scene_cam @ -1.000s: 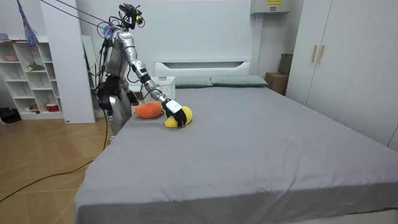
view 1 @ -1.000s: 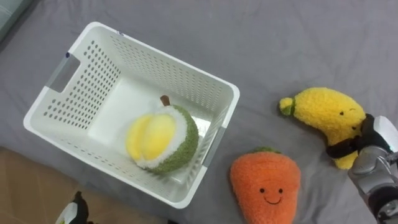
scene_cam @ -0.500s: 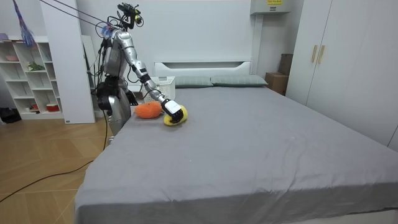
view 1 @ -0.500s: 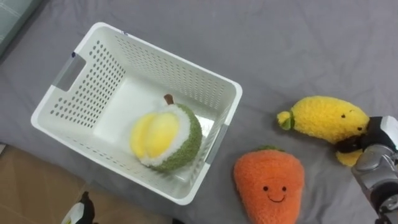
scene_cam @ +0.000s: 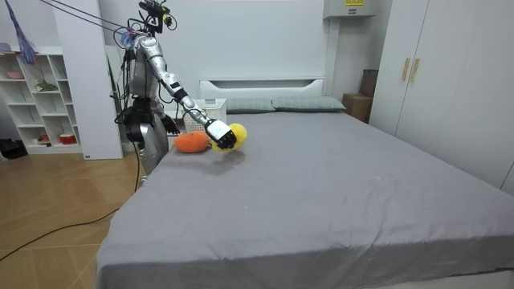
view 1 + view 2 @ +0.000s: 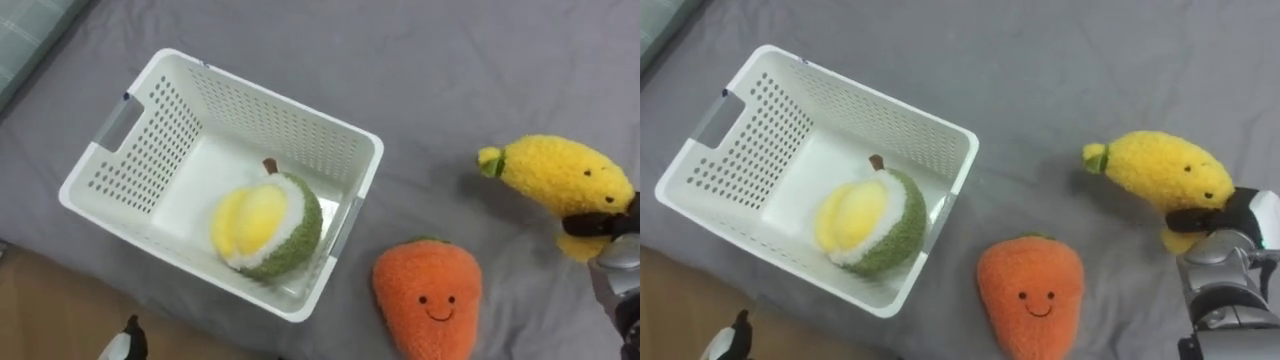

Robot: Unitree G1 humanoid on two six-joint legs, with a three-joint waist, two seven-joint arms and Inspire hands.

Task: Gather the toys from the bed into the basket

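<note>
Three soft toys show from above on the grey bed [image 6: 450,70]. At the lower left edge, over the wooden floor [image 6: 50,310], a dark and white tip of the left hand [image 6: 124,341] hangs; how far open it is I cannot tell. Next comes a white basket [image 6: 160,70] with holed walls, lying on the sheet, and inside it, against its right wall, sits a green and yellow durian toy [image 6: 268,222]. Just beside the basket's near right corner lies a carrot toy [image 6: 427,297], face up. Further right is a yellow banana toy [image 6: 565,178], its green tip pointing left. The right hand [image 6: 1242,222] has it: dark fingers [image 6: 1192,218] are curled tight round the toy's lower right end.

From above, the banana could be lying on the sheet. The room view settles it: the toy hangs clear of the bed, a shadow under it, at the end of the outstretched right arm. That view also places the robot on the floor at the bed's side near the headboard, with a shelf [image 5: 40,96] behind it and a wardrobe [image 5: 434,72] at the room view's right.
</note>
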